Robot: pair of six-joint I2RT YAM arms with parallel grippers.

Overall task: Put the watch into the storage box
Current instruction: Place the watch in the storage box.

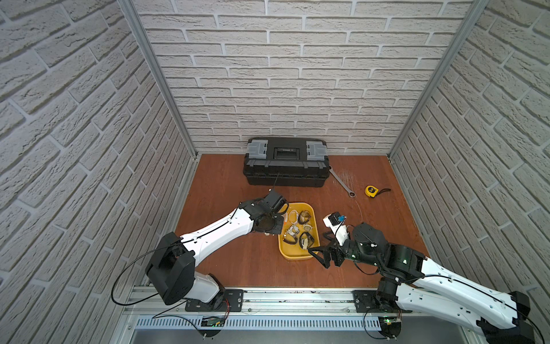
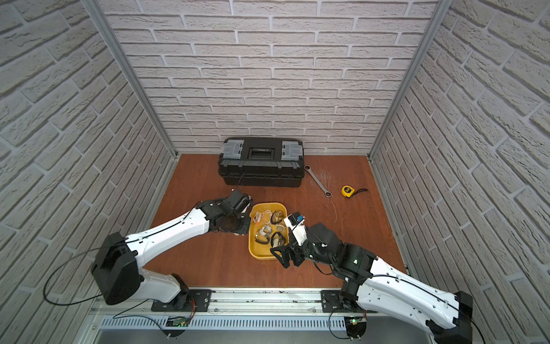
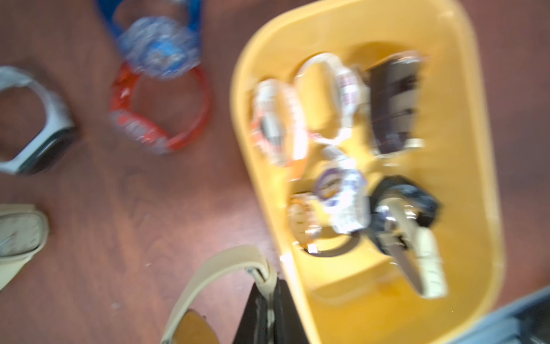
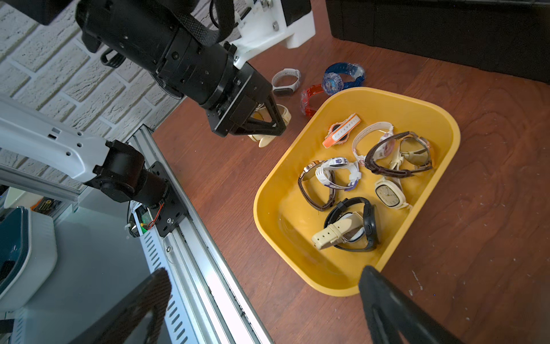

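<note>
Pinched tight in the left gripper (image 4: 276, 126): the strap of the cream watch (image 3: 214, 268), low over the table (image 4: 226, 184), just outside the storage box (image 4: 269, 190) on its long side facing the table's left edge. Cannot tell whether lifted clear yet. Raise enough for the loose strap end to clear the rim, carry sideways over a bare patch of yellow floor, then let go low. Mind the right gripper (image 1: 323, 256), spread wide and empty, at the box's near corner.
</note>
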